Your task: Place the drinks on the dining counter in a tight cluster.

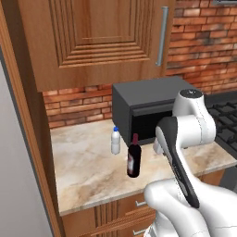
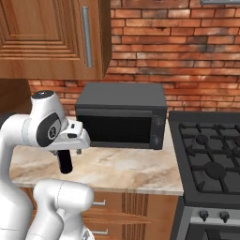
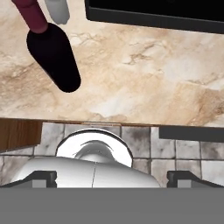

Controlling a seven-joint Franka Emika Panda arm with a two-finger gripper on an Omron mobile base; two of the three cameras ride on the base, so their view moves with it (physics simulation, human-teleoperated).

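- Wine bottle (image 1: 134,157) upright on the short marble counter (image 1: 88,176), in front of the microwave (image 1: 143,111) and near the front edge; white bottle (image 1: 115,141) just behind it and to its left, apart from it.
- Not yet on the dining counter, either of them.
- Wine bottle likely glass: heavy for its width, stiff, smooth and slippery, breakable if tipped (tall, so easily toppled by a sideways nudge).
- Best taken on the dark body, low of the shoulder; red neck too narrow and too high for a steady carry.
- White bottle probably light plastic, slightly yielding; grip mid-body, below the blue cap.
- Gripper (image 3: 112,177) above the counter edge, jaws fully apart, nothing between them, clear of both bottles.
- In the hand view the wine bottle (image 3: 53,54) cut off at the neck, white bottle (image 3: 57,11) a mere sliver at the top.
- In the right base view the arm covers most of the wine bottle (image 2: 64,161).
- Labels, fill levels too small to judge.
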